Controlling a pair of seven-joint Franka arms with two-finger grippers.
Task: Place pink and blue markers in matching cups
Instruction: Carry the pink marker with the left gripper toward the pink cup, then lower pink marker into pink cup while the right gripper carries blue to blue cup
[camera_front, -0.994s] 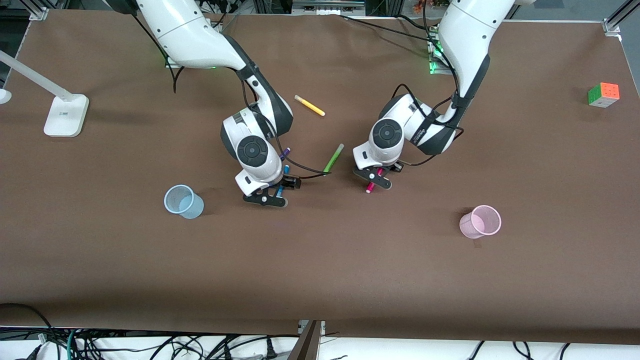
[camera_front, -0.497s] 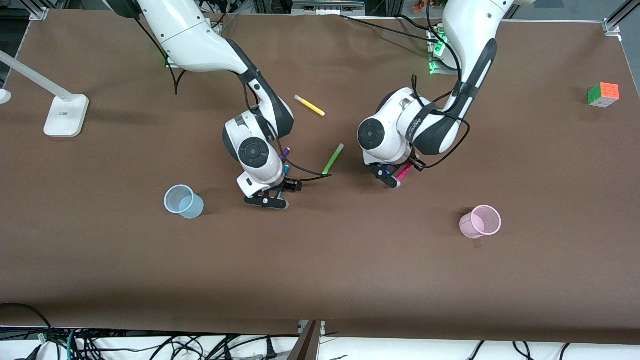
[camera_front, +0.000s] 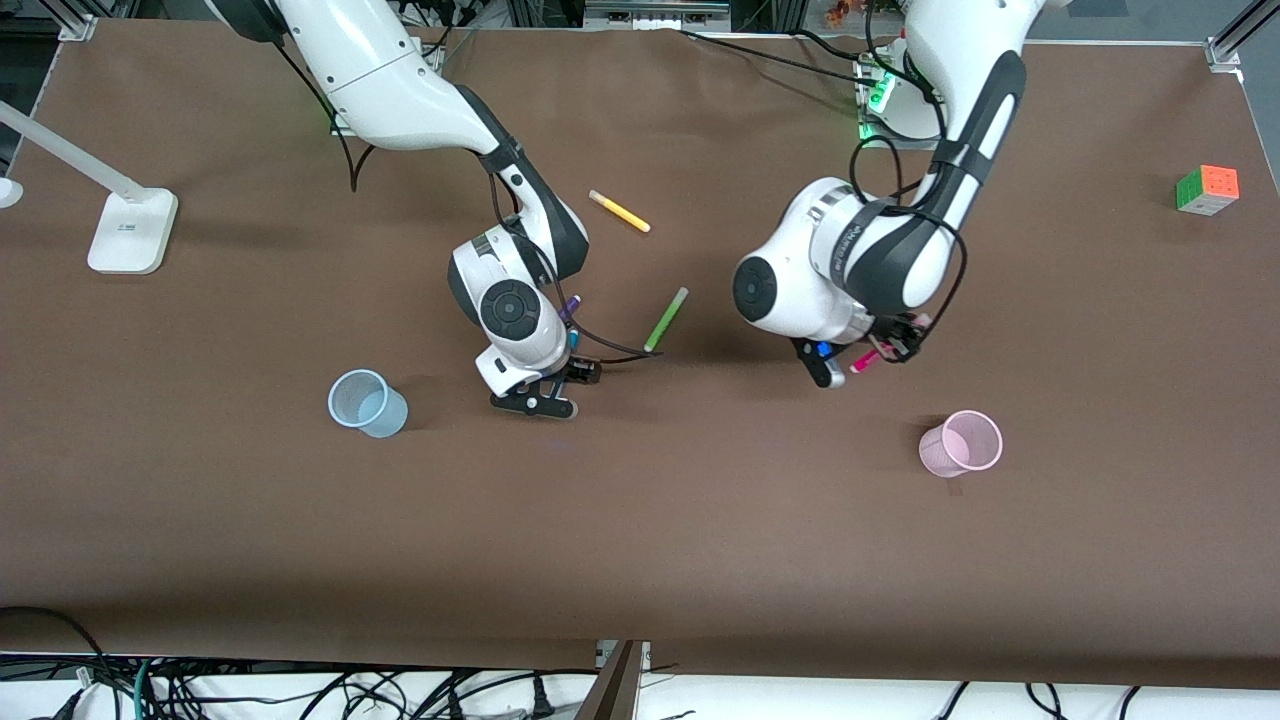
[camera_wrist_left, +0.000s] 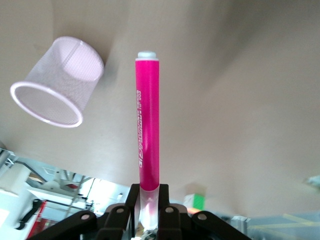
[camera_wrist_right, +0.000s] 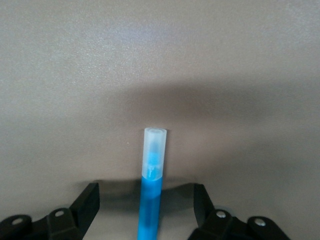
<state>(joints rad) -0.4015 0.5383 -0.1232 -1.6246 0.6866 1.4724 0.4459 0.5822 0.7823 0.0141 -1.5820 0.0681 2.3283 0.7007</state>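
My left gripper (camera_front: 888, 349) is shut on the pale cap end of the pink marker (camera_front: 862, 363) and holds it above the table, between the lime-green marker and the pink cup (camera_front: 962, 443). In the left wrist view the pink marker (camera_wrist_left: 148, 125) sticks out from the shut jaws beside the pink cup (camera_wrist_left: 59, 82). My right gripper (camera_front: 546, 392) is open, low over the blue marker (camera_front: 573, 340), which is mostly hidden under the hand. In the right wrist view the blue marker (camera_wrist_right: 151, 195) lies between the spread fingers (camera_wrist_right: 86, 202), untouched. The blue cup (camera_front: 366, 402) stands toward the right arm's end.
A purple marker (camera_front: 571, 305) lies by the right hand. A lime-green marker (camera_front: 666, 318) lies between the two hands, and a yellow marker (camera_front: 619, 211) lies nearer the bases. A colour cube (camera_front: 1207, 189) sits at the left arm's end, a white lamp base (camera_front: 132, 230) at the right arm's end.
My left gripper has lifted the pink marker off the table and carried it toward the pink cup, turning the wrist. My right gripper has stayed over the blue marker, barely moving.
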